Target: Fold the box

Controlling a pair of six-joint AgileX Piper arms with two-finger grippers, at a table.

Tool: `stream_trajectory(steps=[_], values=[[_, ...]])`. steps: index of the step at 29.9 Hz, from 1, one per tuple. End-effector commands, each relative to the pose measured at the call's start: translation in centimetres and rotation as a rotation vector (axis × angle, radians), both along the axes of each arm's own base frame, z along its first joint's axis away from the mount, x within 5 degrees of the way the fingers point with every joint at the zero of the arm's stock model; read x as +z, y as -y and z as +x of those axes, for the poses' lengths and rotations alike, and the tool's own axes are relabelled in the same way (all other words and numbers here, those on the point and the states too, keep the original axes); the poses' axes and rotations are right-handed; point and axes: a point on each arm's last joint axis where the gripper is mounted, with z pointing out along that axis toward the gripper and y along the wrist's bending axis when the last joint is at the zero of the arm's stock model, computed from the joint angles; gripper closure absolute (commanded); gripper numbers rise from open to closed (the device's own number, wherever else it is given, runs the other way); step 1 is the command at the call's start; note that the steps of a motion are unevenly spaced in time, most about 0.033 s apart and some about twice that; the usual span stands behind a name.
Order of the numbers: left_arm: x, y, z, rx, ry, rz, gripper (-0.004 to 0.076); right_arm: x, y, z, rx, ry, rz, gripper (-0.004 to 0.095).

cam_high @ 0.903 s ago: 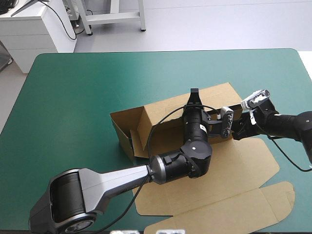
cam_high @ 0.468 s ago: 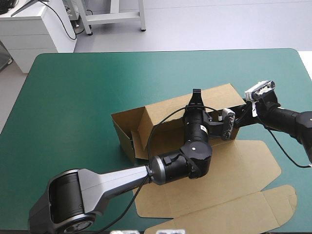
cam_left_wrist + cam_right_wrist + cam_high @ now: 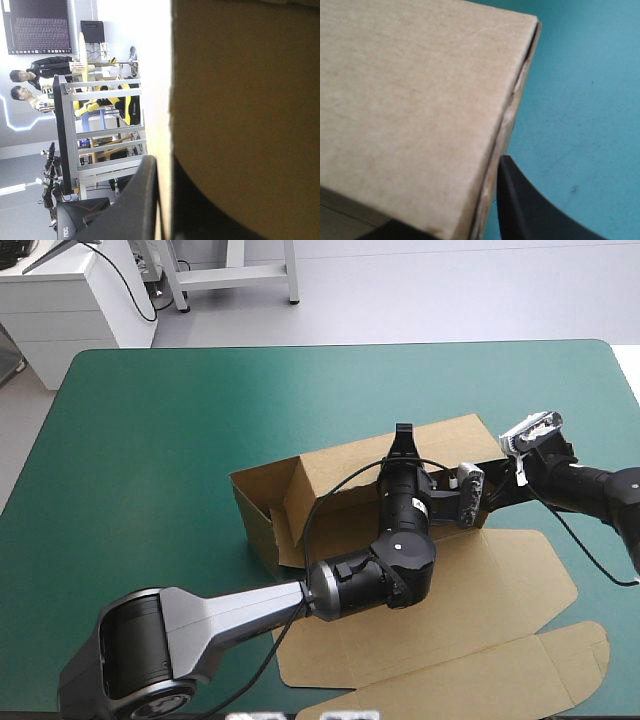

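The smooth, matte teal-green worktop [image 3: 180, 420] has rounded corners and carries the box [image 3: 340, 465], a cut sheet of plain brown board standing half raised. Its long far wall is upright, and so is a short end wall on the side away from the right pincer [image 3: 494, 480]. The lid [image 3: 480, 620] lies flat on the near side, below both wrists, and its outline is notched into tabs and rounded flaps. The left pincer [image 3: 403, 437] sits on the near edge of the box's flat top panel, all but closed with the thin sheet between its fins. In its own view one curved black finger [image 3: 135, 200] lies against the pale cut edge, the other [image 3: 210, 210] is a dark curve flat on the brown face, and the board runs straight ahead of them. The right pincer is closing on the end of the box nearest its own arm. There two layers of fibrous board meet at a slightly frayed corner seam, with one black finger [image 3: 535, 210] outside it over the cover and the other barely showing beneath the board.
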Motion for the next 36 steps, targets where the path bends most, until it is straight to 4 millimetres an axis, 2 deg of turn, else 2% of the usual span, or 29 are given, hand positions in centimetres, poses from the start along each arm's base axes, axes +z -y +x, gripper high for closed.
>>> stream_trajectory(steps=[1, 5, 18, 21, 26, 29, 36], values=[[3.5, -0.4, -0.8, -0.042, 0.038, -0.101, 0.0731, 0.8, -0.1, -0.4, -0.005, 0.023, 0.018, 0.0789], [3.5, -0.4, -0.8, -0.043, 0.038, -0.1, 0.0731, 0.1, 0.0, -0.6, -0.035, -0.002, 0.026, 0.0894], [3.5, -0.5, -0.7, -0.04, 0.046, -0.103, 0.0721, 0.1, 0.1, -0.5, -0.078, -0.029, 0.071, 0.0901], [3.5, -0.5, -0.7, -0.041, 0.047, -0.102, 0.0677, 0.0, 0.1, -0.5, -0.086, -0.036, 0.079, 0.0901], [3.5, -0.4, -0.7, -0.052, 0.047, -0.106, 0.0519, 0.0, 0.1, -0.5, -0.097, -0.041, 0.08, 0.0901], [3.7, -0.2, -0.7, -0.075, 0.064, -0.114, 0.0458, -0.1, -0.4, -0.4, -0.093, -0.04, 0.045, 0.0901], [4.9, 0.6, -1.7, -0.098, 0.17, -0.219, 0.0454, -0.4, -2.1, 0.2, -0.177, -0.025, -0.054, 0.0901]])
